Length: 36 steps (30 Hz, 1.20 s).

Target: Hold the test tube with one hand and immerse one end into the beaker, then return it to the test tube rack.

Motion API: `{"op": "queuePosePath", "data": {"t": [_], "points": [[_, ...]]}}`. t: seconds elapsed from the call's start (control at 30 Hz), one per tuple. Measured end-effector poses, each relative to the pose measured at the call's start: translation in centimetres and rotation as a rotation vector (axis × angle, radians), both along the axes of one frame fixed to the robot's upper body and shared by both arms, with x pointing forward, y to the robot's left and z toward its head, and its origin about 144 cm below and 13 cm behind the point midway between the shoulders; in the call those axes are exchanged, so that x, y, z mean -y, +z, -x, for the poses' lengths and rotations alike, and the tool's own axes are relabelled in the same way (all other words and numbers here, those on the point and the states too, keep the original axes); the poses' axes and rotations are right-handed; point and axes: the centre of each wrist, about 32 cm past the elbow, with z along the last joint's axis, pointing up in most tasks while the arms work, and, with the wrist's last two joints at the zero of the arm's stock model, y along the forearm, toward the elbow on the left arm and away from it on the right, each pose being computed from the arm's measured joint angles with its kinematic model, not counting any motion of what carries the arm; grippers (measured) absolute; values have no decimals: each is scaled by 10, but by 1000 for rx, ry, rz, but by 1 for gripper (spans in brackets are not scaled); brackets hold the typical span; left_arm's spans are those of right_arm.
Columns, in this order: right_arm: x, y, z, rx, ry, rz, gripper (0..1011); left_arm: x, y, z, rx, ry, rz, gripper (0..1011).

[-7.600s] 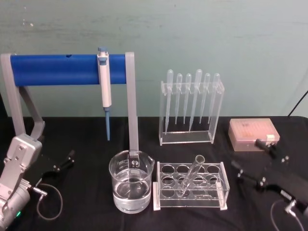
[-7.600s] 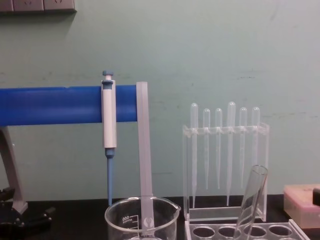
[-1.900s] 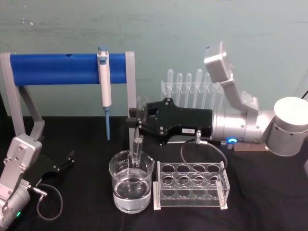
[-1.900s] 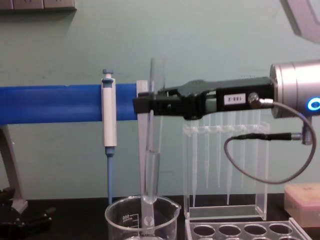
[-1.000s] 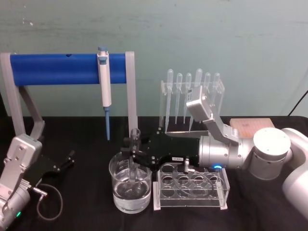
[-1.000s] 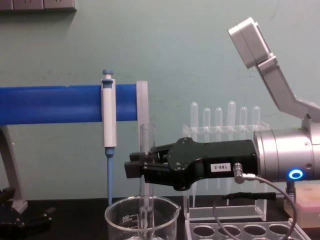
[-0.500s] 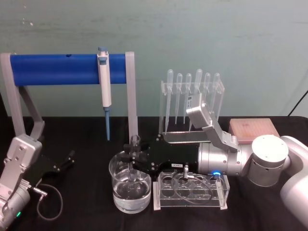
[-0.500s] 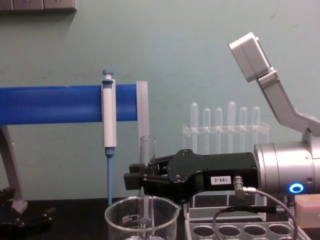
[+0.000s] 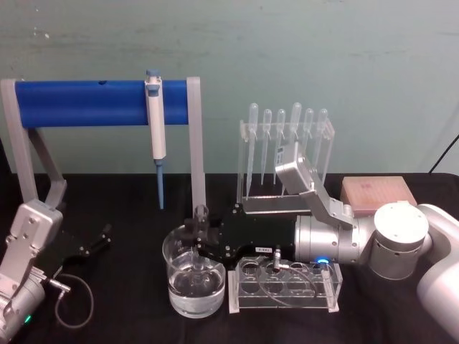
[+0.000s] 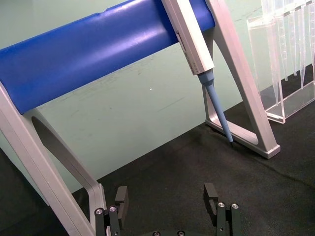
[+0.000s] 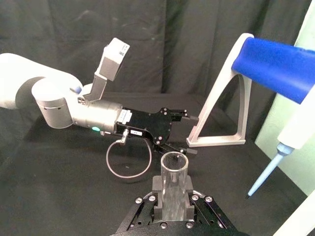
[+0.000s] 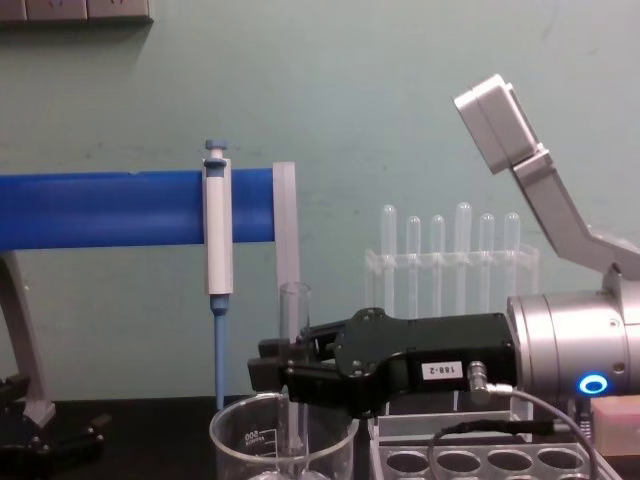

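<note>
The clear test tube (image 9: 201,213) stands upright in the beaker (image 9: 174,252), its lower end down in the water. My right gripper (image 9: 199,236) reaches in from the right and is shut on the tube's upper part. From the side, the tube (image 12: 293,320) rises above the beaker's rim (image 12: 240,425) with the right gripper (image 12: 275,378) clamped just below its open top. The right wrist view looks down into the tube's mouth (image 11: 174,164) between the fingers (image 11: 189,186). My left gripper (image 9: 95,241) rests open on the table at the left, its fingers (image 10: 210,192) spread with nothing between them.
A blue-barred stand (image 9: 93,102) holds a hanging pipettor (image 9: 155,122) behind the beaker. The clear tube rack (image 9: 287,283) sits just right of the beaker, under my right wrist. A pipette rack (image 9: 283,161) and a pink box (image 9: 376,190) stand farther back on the right.
The tube was lifted from the rack, carried over the beaker and lowered; in the last second it has sunk further into the water. The left arm has not moved.
</note>
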Motion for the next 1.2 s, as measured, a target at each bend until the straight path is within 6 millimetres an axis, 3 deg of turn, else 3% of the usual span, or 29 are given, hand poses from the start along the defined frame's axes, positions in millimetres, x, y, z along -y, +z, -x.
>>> {"op": "queuePosePath", "data": {"t": [1.2], "points": [[0, 1, 0, 4, 0, 0, 226, 0, 0, 0, 0, 0, 0, 1000]]}}
